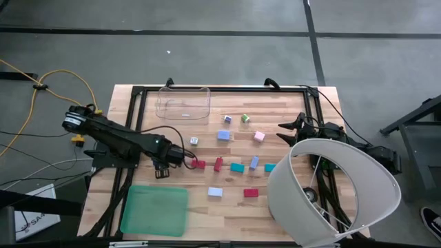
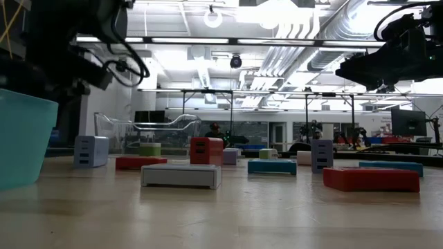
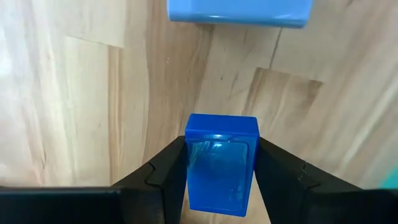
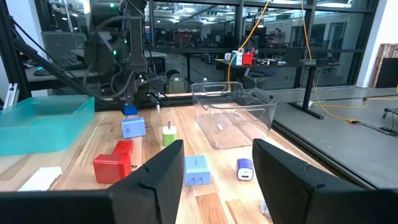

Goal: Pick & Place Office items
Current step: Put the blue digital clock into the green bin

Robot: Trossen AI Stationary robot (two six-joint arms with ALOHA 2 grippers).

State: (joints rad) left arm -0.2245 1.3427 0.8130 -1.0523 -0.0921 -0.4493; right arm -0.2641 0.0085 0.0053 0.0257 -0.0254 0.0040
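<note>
1. Blue block point(image 3: 221, 163): pinched between the left gripper point(image 3: 222, 180) fingers, lifted off the wood, above a light blue block point(image 3: 239, 11), at the table's left side.
2. Grip sits at mid-sides and looks square. I'd carry it level and slowly; no re-grip needed.
3. Likely target is the clear bin point(image 1: 182, 102) or the green tray point(image 1: 155, 209); can't tell which.
4. Right gripper point(image 4: 214, 171): jaws spread, empty, parked at the table's right side.
</note>
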